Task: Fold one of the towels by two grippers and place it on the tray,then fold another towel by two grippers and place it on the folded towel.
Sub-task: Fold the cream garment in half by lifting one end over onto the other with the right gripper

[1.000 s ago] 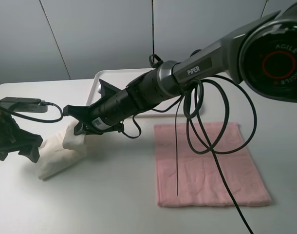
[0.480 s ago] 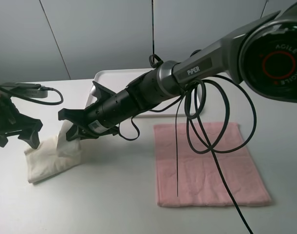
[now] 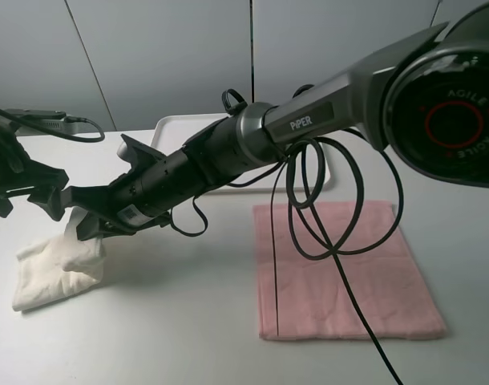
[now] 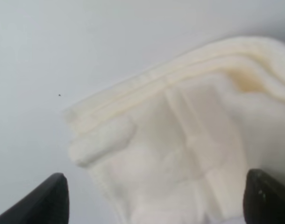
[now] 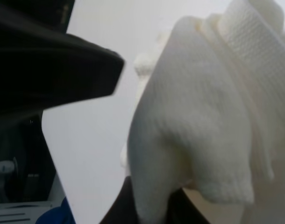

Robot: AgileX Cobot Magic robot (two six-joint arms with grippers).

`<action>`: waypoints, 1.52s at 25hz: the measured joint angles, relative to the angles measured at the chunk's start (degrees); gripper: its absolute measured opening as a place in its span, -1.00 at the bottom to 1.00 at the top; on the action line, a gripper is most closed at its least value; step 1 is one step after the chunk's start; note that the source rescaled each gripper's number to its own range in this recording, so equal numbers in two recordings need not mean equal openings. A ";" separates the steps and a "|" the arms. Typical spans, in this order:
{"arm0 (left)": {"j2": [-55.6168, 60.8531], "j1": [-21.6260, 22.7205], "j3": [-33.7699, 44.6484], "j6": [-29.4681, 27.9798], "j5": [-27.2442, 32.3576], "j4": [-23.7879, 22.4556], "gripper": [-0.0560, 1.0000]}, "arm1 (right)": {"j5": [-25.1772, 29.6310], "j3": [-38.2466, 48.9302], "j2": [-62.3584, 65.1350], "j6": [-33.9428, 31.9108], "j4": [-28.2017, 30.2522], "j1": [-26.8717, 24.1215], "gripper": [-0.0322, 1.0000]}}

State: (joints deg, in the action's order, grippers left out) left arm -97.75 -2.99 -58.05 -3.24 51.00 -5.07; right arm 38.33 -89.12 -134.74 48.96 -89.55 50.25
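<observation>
Left tool [image 3: 28,200]: far left of the frame, fingers spread wide, gripping nothing, hanging just above the cream towel.
Cream towel [image 3: 56,263]: lower left, crumpled on the worktop [image 3: 180,321], one corner pulled up.
Right tool [image 3: 86,218]: reaching across to the left side, pressed together on that raised corner.
Tray [image 3: 180,128]: upper centre, partly behind the right arm, apart from both towels.
Pink towel [image 3: 349,273]: lower right, lying flat.
</observation>
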 joint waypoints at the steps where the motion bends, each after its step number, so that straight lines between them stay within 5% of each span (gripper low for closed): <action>1: 0.00 0.00 0.00 0.13 0.12 0.00 0.92 | -0.15 -0.52 0.00 -0.17 0.13 0.70 -0.85; 12: 0.00 0.00 0.00 1.09 0.33 0.67 0.92 | -6.12 -0.92 0.00 -9.75 8.00 1.63 -0.85; 19: 0.00 0.00 0.00 1.89 0.44 0.76 0.92 | -0.21 -0.92 0.00 -12.26 14.12 -5.48 -0.85; 24: 0.00 0.00 0.00 3.24 0.17 0.76 0.92 | 4.73 -1.02 0.00 -18.35 28.69 -12.14 -0.85; 29: 0.00 0.00 0.00 3.24 -0.84 1.45 0.92 | 5.79 -1.02 2.69 -25.97 47.17 -12.57 -0.85; 38: 0.00 0.00 0.00 3.24 -3.22 1.81 0.92 | 6.14 -1.02 6.76 -31.57 54.49 -12.57 -0.85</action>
State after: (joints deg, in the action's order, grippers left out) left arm -97.75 -2.99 -58.05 0.00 47.78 -3.26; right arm 44.46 -90.14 -127.99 17.38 -35.06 37.68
